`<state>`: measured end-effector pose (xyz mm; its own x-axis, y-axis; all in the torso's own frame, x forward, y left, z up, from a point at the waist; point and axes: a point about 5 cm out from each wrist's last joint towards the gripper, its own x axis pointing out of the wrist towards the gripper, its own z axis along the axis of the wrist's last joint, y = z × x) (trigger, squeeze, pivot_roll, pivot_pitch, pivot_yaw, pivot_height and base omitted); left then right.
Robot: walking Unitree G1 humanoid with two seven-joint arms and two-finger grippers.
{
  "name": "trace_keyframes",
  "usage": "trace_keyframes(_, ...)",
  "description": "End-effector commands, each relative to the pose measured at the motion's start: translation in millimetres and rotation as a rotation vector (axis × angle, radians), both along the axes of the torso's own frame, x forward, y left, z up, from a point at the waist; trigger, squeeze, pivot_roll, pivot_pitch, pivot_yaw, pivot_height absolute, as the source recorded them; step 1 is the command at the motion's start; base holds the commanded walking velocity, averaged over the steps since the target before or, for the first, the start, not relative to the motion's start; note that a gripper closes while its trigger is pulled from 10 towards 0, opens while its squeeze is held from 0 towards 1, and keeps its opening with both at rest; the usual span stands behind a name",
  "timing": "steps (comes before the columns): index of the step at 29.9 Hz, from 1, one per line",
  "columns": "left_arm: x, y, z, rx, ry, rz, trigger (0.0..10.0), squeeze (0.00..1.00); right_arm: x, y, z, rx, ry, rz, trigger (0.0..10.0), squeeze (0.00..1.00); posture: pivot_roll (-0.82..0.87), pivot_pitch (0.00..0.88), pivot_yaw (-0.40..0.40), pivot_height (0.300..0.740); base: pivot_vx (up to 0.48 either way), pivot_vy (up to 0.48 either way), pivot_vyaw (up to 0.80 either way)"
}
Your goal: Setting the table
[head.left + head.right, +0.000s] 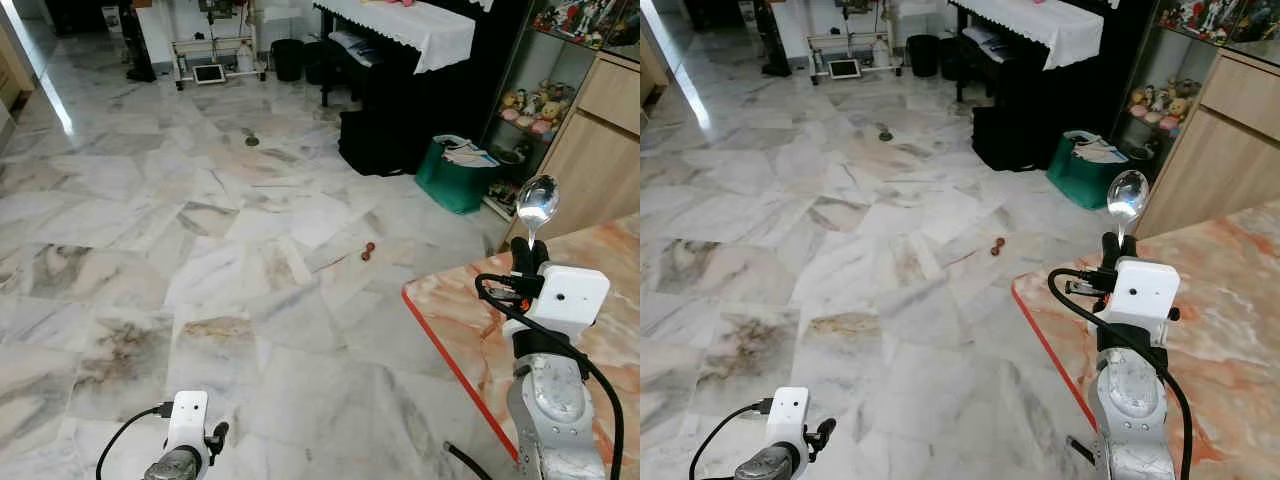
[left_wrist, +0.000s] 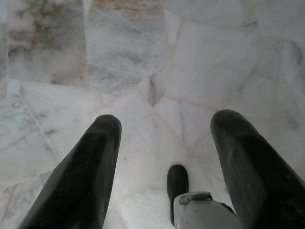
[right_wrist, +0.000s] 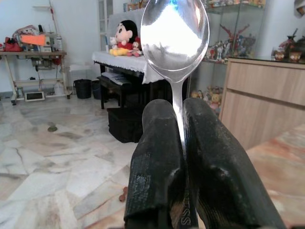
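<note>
A shiny metal spoon stands upright, bowl up, held by its handle in my right gripper, which is shut on it. In the right wrist view the spoon rises from between the two black fingers. This gripper hovers over the near corner of the orange marble table with a red edge. My left gripper hangs low over the marble floor, open, with nothing between its fingers.
A black piano with a white cloth stands at the back. A green basket sits by a wooden cabinet with a glass shelf of figurines. Small brown objects lie on the wide marble floor.
</note>
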<state>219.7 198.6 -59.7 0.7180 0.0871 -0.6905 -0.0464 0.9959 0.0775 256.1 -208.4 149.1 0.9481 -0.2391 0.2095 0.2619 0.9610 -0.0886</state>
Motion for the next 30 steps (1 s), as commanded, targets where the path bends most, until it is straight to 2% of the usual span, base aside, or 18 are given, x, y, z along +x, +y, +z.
trace_keyframes(1,1.4,0.7,1.1,0.003,-0.007,0.008,10.0,0.0,2.3,0.1,0.8,0.003,-0.004,0.001,10.0,0.0,0.06,0.0,-0.025,0.74,0.0,0.277,0.0)
trace_keyframes(9,-0.2,2.8,0.0,0.001,0.008,0.011,10.0,0.0,4.7,1.7,3.9,0.029,-0.019,0.0,10.0,0.0,0.04,0.0,-0.017,0.74,0.0,0.281,-0.06)
trace_keyframes(13,-0.4,4.1,0.0,0.003,0.01,0.014,10.0,0.0,5.7,2.2,3.9,0.026,-0.017,0.001,10.0,0.0,0.04,0.0,-0.015,0.74,0.0,0.274,-0.62)
trace_keyframes(30,0.5,5.9,0.9,0.011,0.004,0.006,10.0,0.0,8.2,2.2,2.9,0.032,-0.011,-0.001,10.0,0.0,0.06,0.0,-0.014,0.74,0.0,0.0,-0.74)
